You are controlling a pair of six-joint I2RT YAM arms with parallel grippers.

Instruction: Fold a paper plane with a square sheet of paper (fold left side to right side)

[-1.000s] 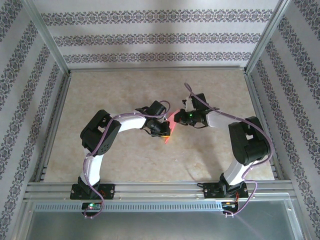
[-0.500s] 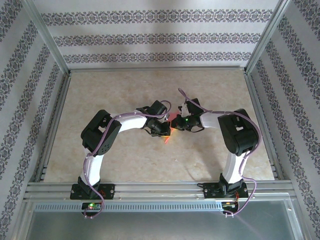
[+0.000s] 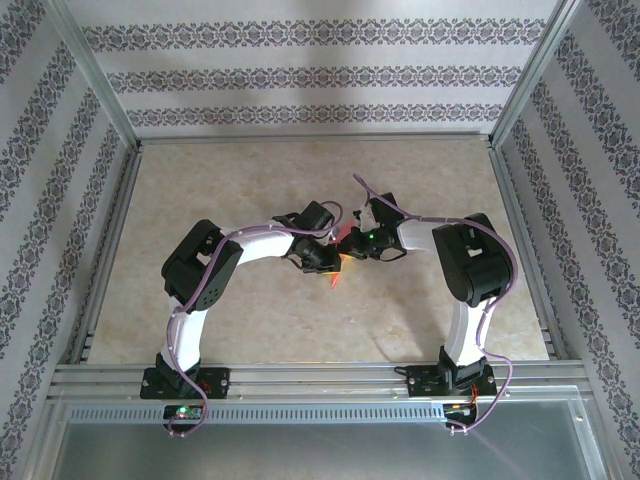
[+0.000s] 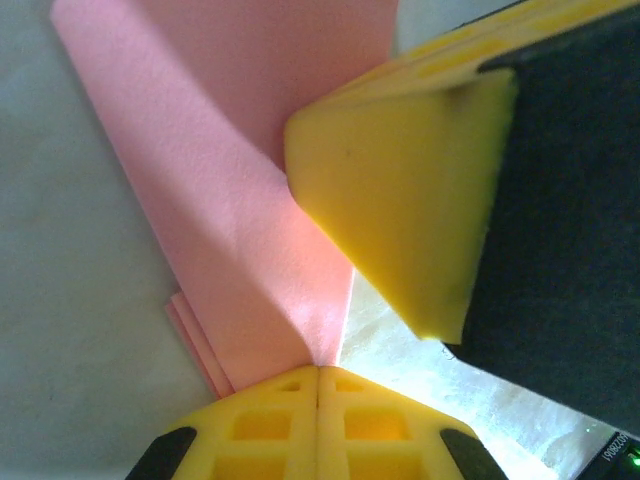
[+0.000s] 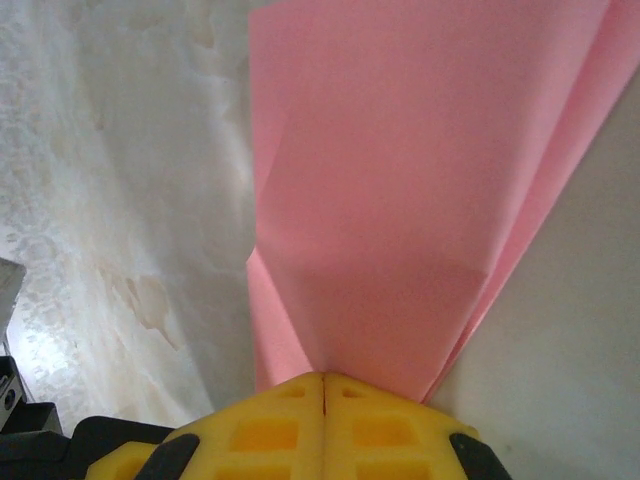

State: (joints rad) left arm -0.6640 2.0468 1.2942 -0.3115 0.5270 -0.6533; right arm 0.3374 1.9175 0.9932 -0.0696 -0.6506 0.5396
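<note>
Both left tool [image 4: 318, 374], right tool [image 5: 324, 379] pinch paper plane [image 5: 400, 200]; mostly hidden overhead.

Walls [image 3: 320, 70]: white wallpaper, dark grey floral bands.
Tabletop [image 3: 250, 320]: beige, marbled.
Frame [image 3: 93, 70]: aluminium posts, near rail.
Light: soft, even.

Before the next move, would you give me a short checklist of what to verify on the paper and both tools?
1. Left tool shut on the pink paper: ok.
2. Right tool shut on the same paper: ok.
3. Paper folded into stacked layers: ok.
4. Layer edges aligned: cannot tell.
5. Gap between the tools: not ok, very close.
</note>
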